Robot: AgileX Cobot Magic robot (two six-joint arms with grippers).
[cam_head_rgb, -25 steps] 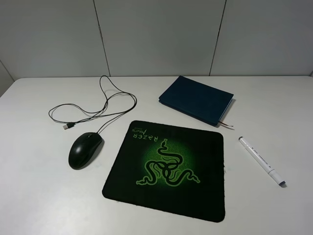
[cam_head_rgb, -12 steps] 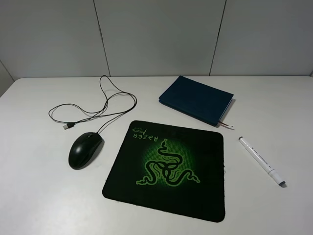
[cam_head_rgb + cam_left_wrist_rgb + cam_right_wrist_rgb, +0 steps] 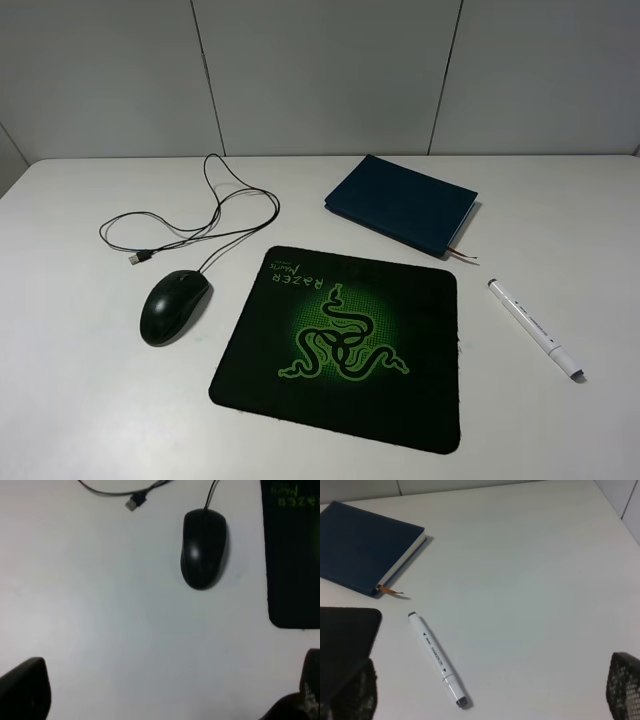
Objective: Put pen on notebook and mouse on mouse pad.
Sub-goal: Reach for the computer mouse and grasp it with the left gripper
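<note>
Mouse [image 3: 175, 306] lay at left of frame, beside mouse pad [image 3: 345, 400]; pen [image 3: 535, 328] at right, apart from notebook [image 3: 400, 203]. My left gripper [image 3: 165, 690] and right gripper [image 3: 487, 692] hung spread, empty. Best: straddle mouse's narrow width.

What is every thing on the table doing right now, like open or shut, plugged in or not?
notebook: shut, lying flat, nothing on it.
pen: cap on, lying on the table.
mouse: on the table beside the mouse pad, its plug not plugged in.
mouse pad: flat, nothing on it.
left gripper: open, empty.
right gripper: open, empty.
</note>
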